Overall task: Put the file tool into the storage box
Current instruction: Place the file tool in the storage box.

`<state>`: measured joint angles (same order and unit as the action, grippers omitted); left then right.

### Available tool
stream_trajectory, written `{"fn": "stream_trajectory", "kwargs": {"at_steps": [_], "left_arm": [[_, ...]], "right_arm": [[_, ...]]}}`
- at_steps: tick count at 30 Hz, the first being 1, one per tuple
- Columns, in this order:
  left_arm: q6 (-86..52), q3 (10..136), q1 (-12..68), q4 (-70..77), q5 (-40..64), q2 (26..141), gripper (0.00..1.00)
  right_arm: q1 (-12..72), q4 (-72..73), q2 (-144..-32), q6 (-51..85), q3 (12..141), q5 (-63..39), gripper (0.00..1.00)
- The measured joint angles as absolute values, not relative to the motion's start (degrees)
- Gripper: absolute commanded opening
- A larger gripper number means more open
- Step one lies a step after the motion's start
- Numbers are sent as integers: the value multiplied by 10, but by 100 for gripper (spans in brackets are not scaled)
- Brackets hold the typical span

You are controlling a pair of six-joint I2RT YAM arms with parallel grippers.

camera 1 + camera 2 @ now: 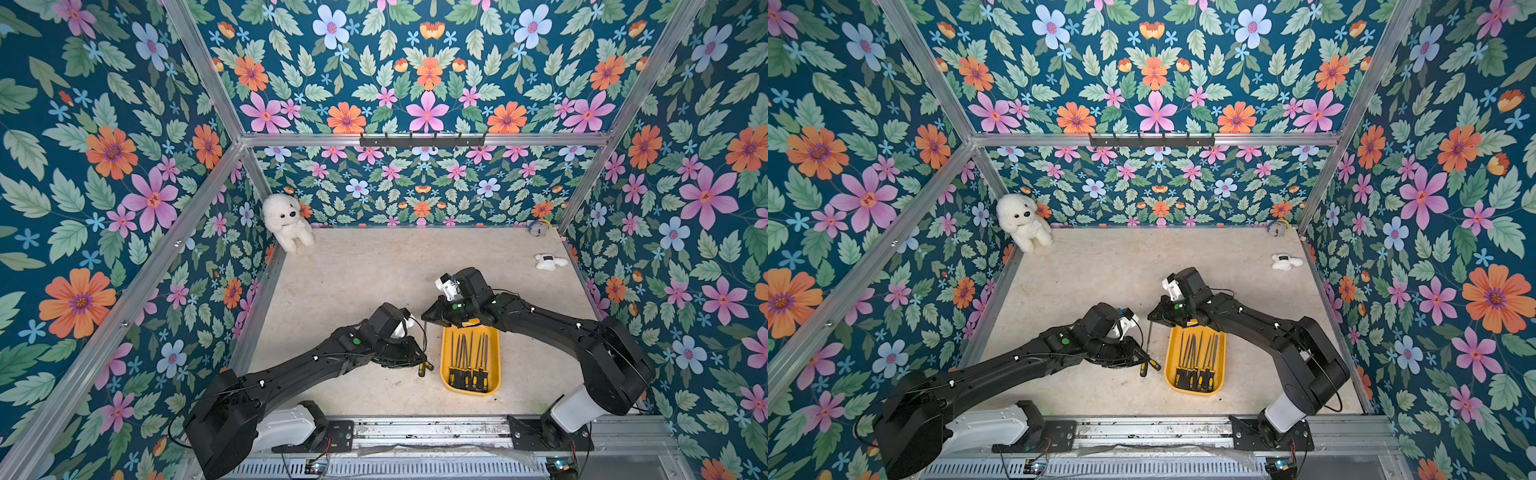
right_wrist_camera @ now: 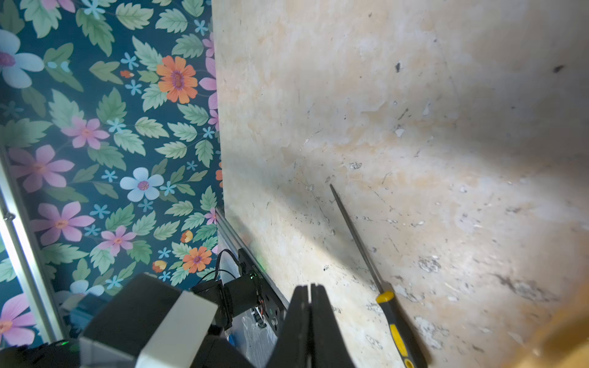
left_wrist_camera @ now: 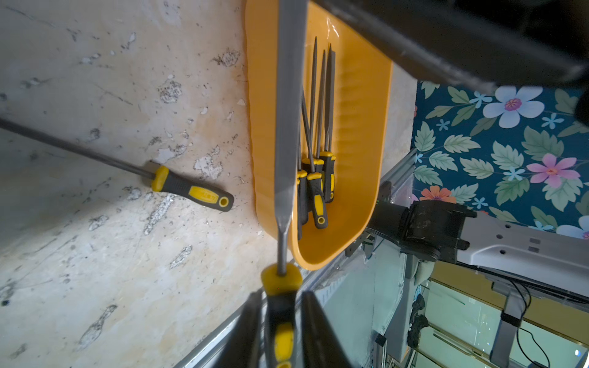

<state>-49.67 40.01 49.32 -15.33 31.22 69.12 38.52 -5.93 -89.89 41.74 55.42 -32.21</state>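
left gripper (image 3: 282, 298) flanks flat file (image 3: 288, 127) handle, grip unclear | right gripper (image 2: 310, 288) clenched over 12 o'clock rim of storage box (image 3: 366, 127) | loose file (image 3: 188, 189) at its 9 | tabletop (image 1: 374, 274) open toward 12

The storage box (image 1: 494, 353) is plain yellow. The files in the box (image 1: 469, 376) have grey blades and black handles with yellow bands, as do the loose file (image 3: 191, 191) and the broad file (image 3: 288, 127). The desk (image 1: 374, 270) is cream, mottled with orange stains and pale chips. The wallpaper (image 1: 428, 75) is dark teal with green leaves and orange, pink and pale-blue flowers. The plush dog (image 1: 286, 222) is white. The left arm (image 1: 299, 370) and right arm (image 1: 552, 328) are black.
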Motion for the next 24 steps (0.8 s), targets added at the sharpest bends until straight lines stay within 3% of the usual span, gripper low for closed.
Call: {"fn": "stream_trajectory", "kwargs": {"at_steps": [2,4,13,24], "left_arm": [[-496,400,483,-152,312,684,76],[-508,401,470,-148,311,677,80],[-530,407,447,-142,282,729,78],[-571,398,451,-112,253,779,77]], "right_arm": [[376,-104,-877,404,561,-300,0],[356,-154,-848,392,563,-270,0],[286,-366,-775,326,546,-115,0],[285,-390,-793,299,507,-79,0]]}}
